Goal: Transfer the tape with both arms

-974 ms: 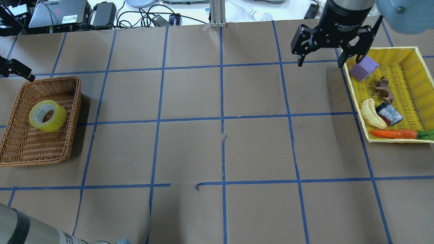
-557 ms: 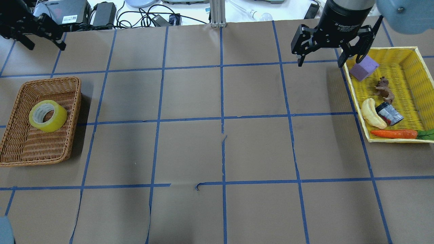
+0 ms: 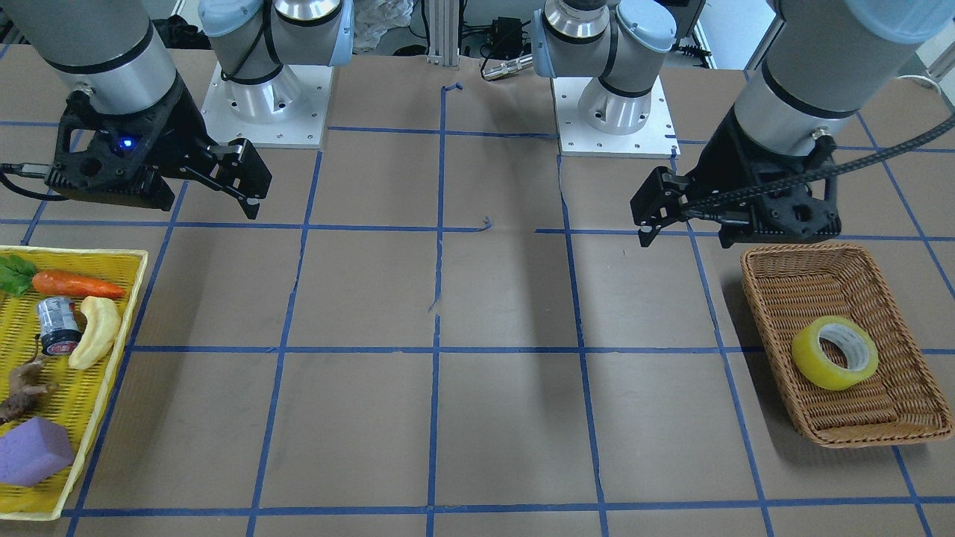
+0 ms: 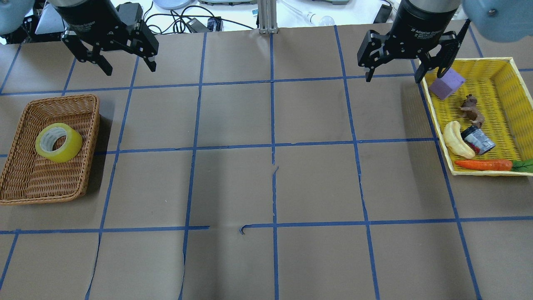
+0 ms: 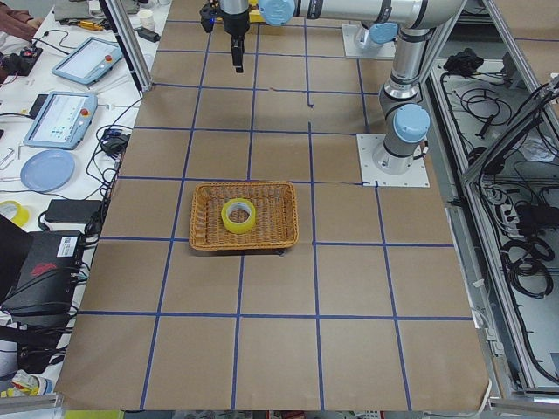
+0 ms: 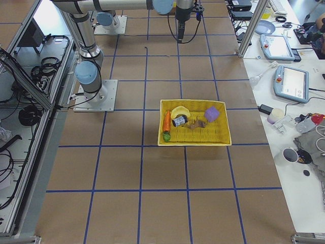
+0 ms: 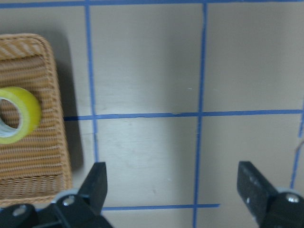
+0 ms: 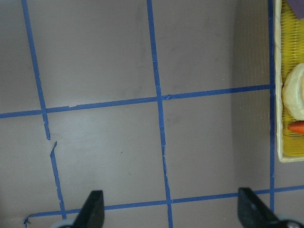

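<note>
The tape (image 4: pixel 58 142), a thick yellow roll with a pale core, lies flat in the brown wicker basket (image 4: pixel 25 196) at the table's left. It also shows in the front view (image 3: pixel 834 352), the exterior left view (image 5: pixel 238 215) and the left wrist view (image 7: pixel 14 114). My left gripper (image 4: pixel 130 68) is open and empty, held high beyond the basket's far right corner; its fingers (image 7: pixel 95 185) frame bare table. My right gripper (image 4: pixel 393 78) is open and empty beside the yellow basket's far left corner.
A yellow basket (image 4: pixel 479 61) at the right holds a purple block (image 4: pixel 447 83), a banana toy (image 4: pixel 456 139), a carrot (image 4: pixel 483 164), a small can and a brown figure. Cables and devices (image 4: pixel 125 16) line the far edge. Both arm bases (image 3: pixel 261 97) stand at the near side.
My left gripper has swung from the table's left edge rightward and farther out, and now hangs beyond the wicker basket. The right gripper and the tape have not moved.
</note>
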Controlling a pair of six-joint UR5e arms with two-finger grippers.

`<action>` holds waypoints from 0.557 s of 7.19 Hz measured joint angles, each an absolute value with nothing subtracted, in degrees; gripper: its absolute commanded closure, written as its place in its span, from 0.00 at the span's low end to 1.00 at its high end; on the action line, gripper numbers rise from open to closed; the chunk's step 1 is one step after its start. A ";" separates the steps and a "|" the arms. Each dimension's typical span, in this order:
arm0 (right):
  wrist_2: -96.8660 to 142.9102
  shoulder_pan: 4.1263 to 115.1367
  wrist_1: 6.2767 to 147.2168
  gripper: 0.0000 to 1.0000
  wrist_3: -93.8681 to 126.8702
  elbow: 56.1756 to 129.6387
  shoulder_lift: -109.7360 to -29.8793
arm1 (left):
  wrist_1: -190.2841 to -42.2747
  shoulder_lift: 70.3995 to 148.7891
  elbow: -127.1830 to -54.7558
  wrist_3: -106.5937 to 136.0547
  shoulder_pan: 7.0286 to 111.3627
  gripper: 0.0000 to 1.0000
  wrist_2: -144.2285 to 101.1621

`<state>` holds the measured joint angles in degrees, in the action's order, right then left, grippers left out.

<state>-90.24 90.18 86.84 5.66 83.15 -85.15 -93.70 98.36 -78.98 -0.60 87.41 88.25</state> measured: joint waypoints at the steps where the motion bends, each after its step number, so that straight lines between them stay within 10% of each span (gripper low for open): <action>1: -90.25 90.17 86.84 0.00 5.63 83.15 -85.16 | -93.14 97.46 -80.84 -0.05 87.95 0.00 88.09; 4: -90.26 90.18 86.84 0.00 5.63 83.14 -85.17 | -92.56 94.61 -85.37 0.11 88.38 0.00 87.95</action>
<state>-90.26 90.18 86.84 5.63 83.14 -85.17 -92.56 94.61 -85.37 0.11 88.38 87.95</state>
